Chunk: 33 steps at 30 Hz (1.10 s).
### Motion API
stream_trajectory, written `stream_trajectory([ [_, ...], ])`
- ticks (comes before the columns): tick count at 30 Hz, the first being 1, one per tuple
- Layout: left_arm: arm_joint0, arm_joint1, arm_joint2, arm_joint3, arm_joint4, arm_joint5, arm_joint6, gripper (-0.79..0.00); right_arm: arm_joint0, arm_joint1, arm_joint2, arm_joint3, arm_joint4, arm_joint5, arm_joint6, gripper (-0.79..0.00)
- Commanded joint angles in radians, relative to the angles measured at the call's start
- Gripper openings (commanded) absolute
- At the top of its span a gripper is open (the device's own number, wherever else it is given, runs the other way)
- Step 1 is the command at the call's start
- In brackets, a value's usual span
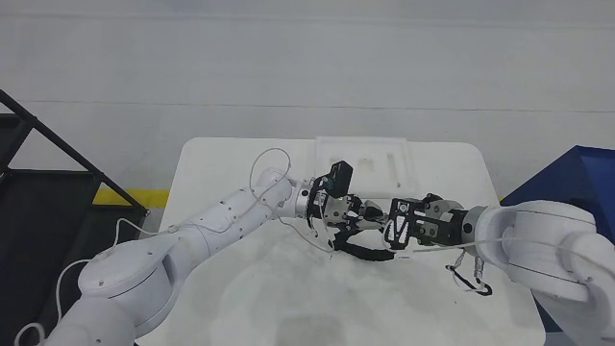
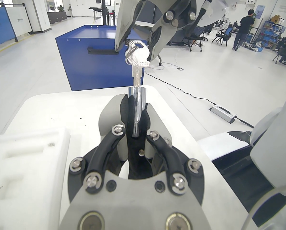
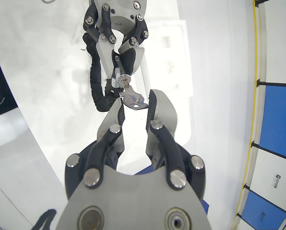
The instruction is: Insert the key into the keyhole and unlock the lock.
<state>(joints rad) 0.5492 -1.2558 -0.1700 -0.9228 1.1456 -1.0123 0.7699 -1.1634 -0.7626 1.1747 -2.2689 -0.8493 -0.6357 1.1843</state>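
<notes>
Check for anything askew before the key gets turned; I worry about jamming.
Nothing looks damaged. The key sits in the lock held by the left tool, but the right tool pinches its head edgewise, by the tips alone.

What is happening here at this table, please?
The left gripper holds the lock steady. The right gripper grips the key by its head. The key's blade is partway in the keyhole. Whether the lock is open yet cannot be seen.
</notes>
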Motion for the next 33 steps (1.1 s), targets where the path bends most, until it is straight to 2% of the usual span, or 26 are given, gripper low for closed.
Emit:
stream_trajectory([
  [1, 0.0, 0.001, 0.0, -0.003, -0.002, 0.0, -0.002, -0.785, 0.001, 0.001, -0.002, -0.003, 0.004, -0.001, -0.001, -0.785],
  [8, -0.001, 0.008, 0.0, -0.014, -0.008, 0.0, -0.007, -0.785, 0.009, 0.005, -0.005, -0.003, 0.055, 0.012, 0.009, -0.785],
  [15, -0.004, 0.016, 0.0, -0.026, -0.004, 0.0, -0.003, -0.785, 0.02, 0.004, 0.003, 0.023, 0.153, 0.11, 0.034, -0.785],
  [16, -0.004, 0.016, 0.0, -0.027, -0.003, 0.0, -0.003, -0.785, 0.022, 0.004, 0.003, 0.024, 0.161, 0.116, 0.036, -0.69],
  [17, -0.005, 0.017, 0.0, -0.028, -0.002, 0.0, -0.003, -0.785, 0.023, 0.004, 0.003, 0.025, 0.166, 0.12, 0.037, -0.631],
  [18, -0.005, 0.018, 0.0, -0.029, -0.002, 0.0, -0.002, -0.785, 0.024, 0.004, 0.003, 0.027, 0.17, 0.123, 0.04, -0.613],
  [19, -0.005, 0.019, 0.0, -0.03, -0.002, 0.0, -0.001, -0.785, 0.023, 0.004, 0.003, 0.03, 0.176, 0.13, 0.041, -0.625],
  [20, -0.006, 0.02, 0.0, -0.03, 0.0, 0.0, -0.001, -0.785, 0.022, 0.004, 0.004, 0.035, 0.188, 0.14, 0.04, -0.785],
  [23, -0.006, 0.022, 0.0, -0.032, 0.002, 0.0, 0.001, -0.785, 0.022, 0.004, 0.011, 0.045, 0.224, 0.163, 0.037, -0.785],
  [24, -0.006, 0.022, 0.0, -0.033, 0.003, 0.0, 0.002, -0.785, 0.023, 0.005, 0.012, 0.045, 0.231, 0.165, 0.038, -0.736],
  [25, -0.006, 0.023, 0.0, -0.035, 0.004, 0.0, 0.004, -0.785, 0.023, 0.005, 0.013, 0.046, 0.235, 0.165, 0.039, -0.61],
  [28, -0.006, 0.024, 0.0, -0.036, 0.006, 0.0, 0.007, -0.785, 0.026, 0.007, 0.015, 0.044, 0.237, 0.156, 0.041, -0.551],
  [31, -0.005, 0.025, 0.0, -0.036, 0.007, 0.0, 0.008, -0.785, 0.026, 0.008, 0.015, 0.041, 0.236, 0.138, 0.034, -0.57],
  [33, -0.005, 0.026, 0.0, -0.037, 0.008, 0.0, 0.009, -0.785, 0.026, 0.008, 0.014, 0.043, 0.239, 0.131, 0.024, -0.643],
])
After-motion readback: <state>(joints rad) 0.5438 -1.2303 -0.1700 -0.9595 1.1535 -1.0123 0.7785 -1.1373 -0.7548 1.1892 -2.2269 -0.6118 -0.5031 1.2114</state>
